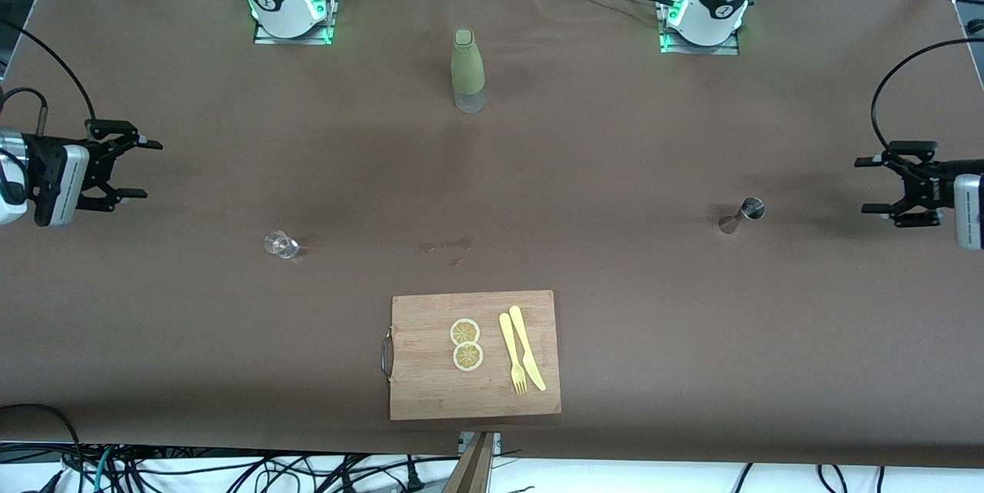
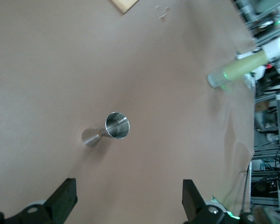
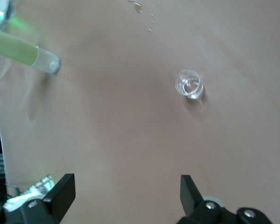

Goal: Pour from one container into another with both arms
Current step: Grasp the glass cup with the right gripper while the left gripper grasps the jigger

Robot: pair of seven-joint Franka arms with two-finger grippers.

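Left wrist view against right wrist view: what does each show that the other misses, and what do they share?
Only the left wrist view shows the small steel hourglass-shaped measuring cup, a corner of the wooden cutting board, and the open left end effector. Only the right wrist view shows the small clear glass and the open right end effector. Both show the green-sleeved bottle with a clear base, the brown table cover and the wet spots.

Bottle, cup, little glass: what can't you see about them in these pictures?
- Green bottle: front view does not show what is inside; the green sleeve covers it. The right wrist view cuts off its top.
- Metal cup: left wrist view looks into it, but the shiny inside hides any liquid.
- Small glass: too small and see-through, in front and right wrist views, to tell if it holds anything.
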